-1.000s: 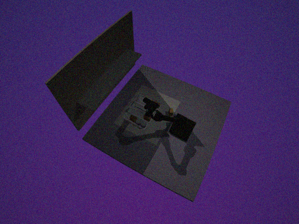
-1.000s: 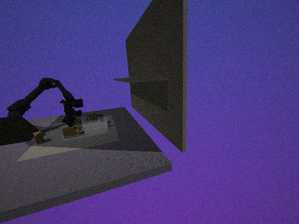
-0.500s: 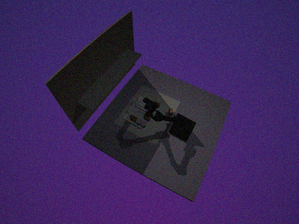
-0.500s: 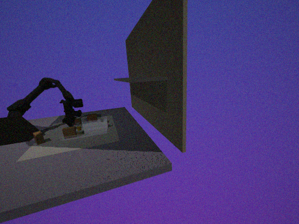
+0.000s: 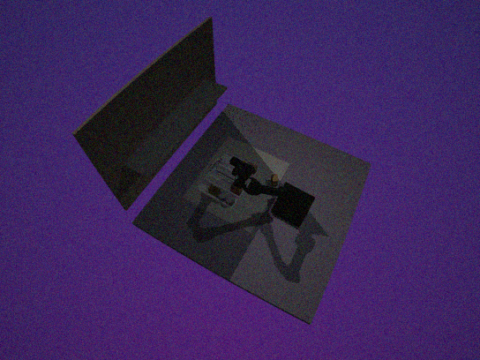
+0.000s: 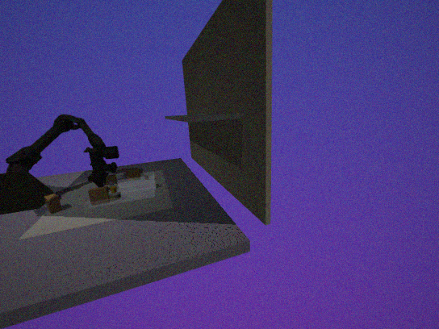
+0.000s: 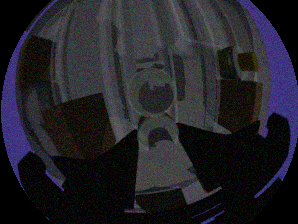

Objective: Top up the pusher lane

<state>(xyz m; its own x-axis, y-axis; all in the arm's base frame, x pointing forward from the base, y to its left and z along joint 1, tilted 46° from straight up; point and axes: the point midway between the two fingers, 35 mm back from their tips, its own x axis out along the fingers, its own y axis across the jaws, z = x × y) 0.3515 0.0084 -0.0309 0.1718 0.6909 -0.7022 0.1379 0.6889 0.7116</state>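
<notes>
The scene is very dim. My gripper (image 5: 238, 186) (image 6: 103, 185) (image 7: 156, 129) is shut on a small jar with a grey round top (image 7: 154, 99). It holds the jar low over the pale lane rack (image 5: 214, 171) (image 6: 139, 189) (image 7: 127, 36), whose rails run away from the fingers in the wrist view. A brown block-like item (image 6: 98, 195) (image 7: 73, 125) stands just beside the gripper on one side, and another one (image 7: 237, 99) on the other. A loose light-brown block (image 5: 274, 178) (image 6: 52, 202) stands on the table near the arm base. I cannot make out the pusher plate or the jar in the lane.
The dark arm base (image 5: 292, 207) (image 6: 18, 193) sits on the grey table (image 5: 318, 176) (image 6: 121, 250). A tall dark wall panel with a thin shelf (image 5: 146, 110) (image 6: 230, 114) stands beyond a gap past the table edge. Another small brown item (image 6: 133, 172) sits at the rack's far end.
</notes>
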